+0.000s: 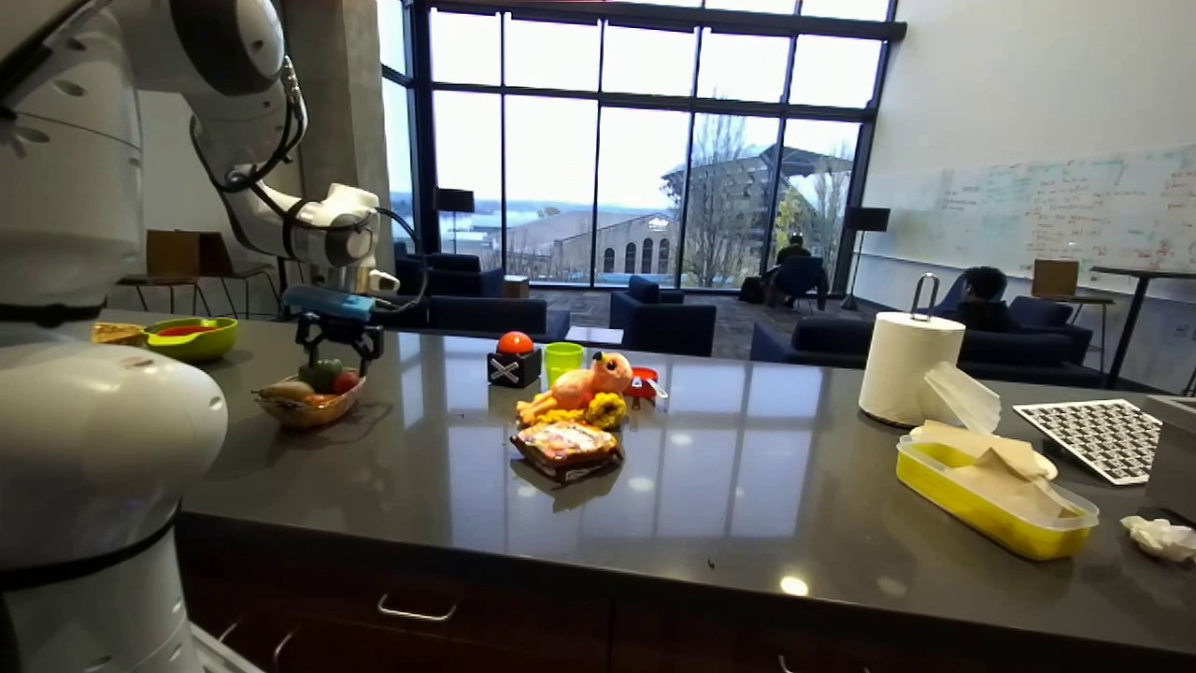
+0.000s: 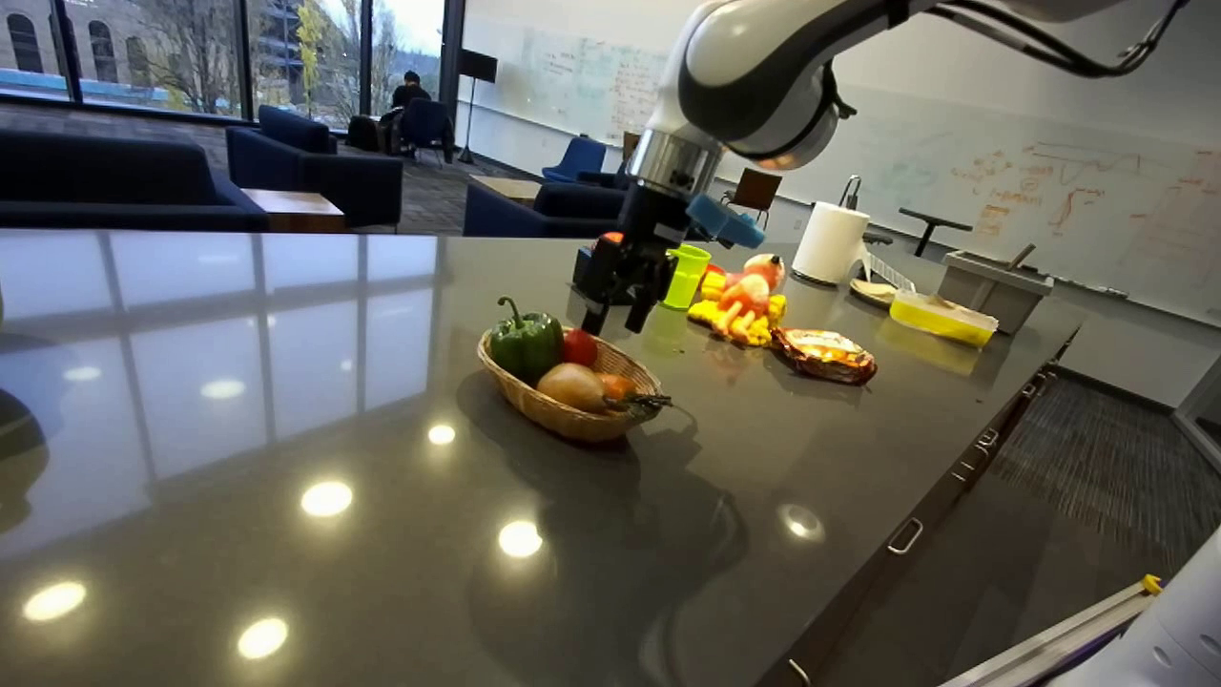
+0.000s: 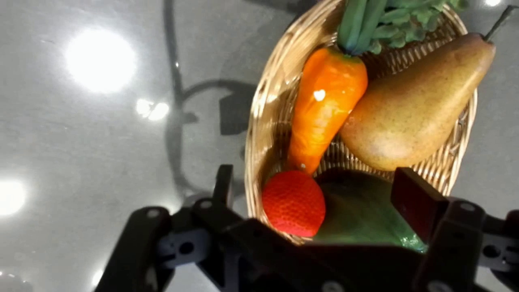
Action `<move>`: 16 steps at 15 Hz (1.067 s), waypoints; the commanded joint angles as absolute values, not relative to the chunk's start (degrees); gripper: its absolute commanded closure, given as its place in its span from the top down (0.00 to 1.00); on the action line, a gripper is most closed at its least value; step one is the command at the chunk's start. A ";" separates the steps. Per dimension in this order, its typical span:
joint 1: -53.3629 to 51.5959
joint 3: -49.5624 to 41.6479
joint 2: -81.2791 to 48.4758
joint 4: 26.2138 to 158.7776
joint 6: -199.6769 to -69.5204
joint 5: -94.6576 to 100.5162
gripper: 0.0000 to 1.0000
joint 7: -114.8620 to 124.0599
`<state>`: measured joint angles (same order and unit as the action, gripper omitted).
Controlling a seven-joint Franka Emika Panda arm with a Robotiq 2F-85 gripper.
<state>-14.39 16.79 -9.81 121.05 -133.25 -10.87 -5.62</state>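
My gripper (image 3: 318,186) hangs wide open over a small wicker basket (image 3: 253,134), with nothing clamped between its fingers. In the wrist view a red dimpled fruit (image 3: 294,202) and a green pepper (image 3: 357,207) lie below the gap. One finger (image 3: 223,182) appears just outside the basket's rim, the other over the pepper's side. An orange carrot (image 3: 324,101) with green leaves and a brownish pear (image 3: 405,117) lie farther along the basket. The gripper (image 2: 615,322) stands just above and behind the basket (image 2: 544,410) in an exterior view. The pepper's lower part is hidden by the gripper body.
Along the counter stand a black box (image 1: 509,369) with a red dome, a green cup (image 1: 562,357), a pink plush toy (image 1: 584,381) and a shiny snack packet (image 1: 565,447). Farther off are a paper towel roll (image 1: 906,365), a yellow container (image 1: 981,505) and a green bowl (image 1: 201,344).
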 commanded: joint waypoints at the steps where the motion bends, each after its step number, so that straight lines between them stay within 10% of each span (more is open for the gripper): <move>1: -14.00 16.00 -4.87 125.47 -131.78 -11.17 1.00 -3.81; 16: -13.70 13.64 8.30 139.55 -128.21 -11.38 1.00 2.37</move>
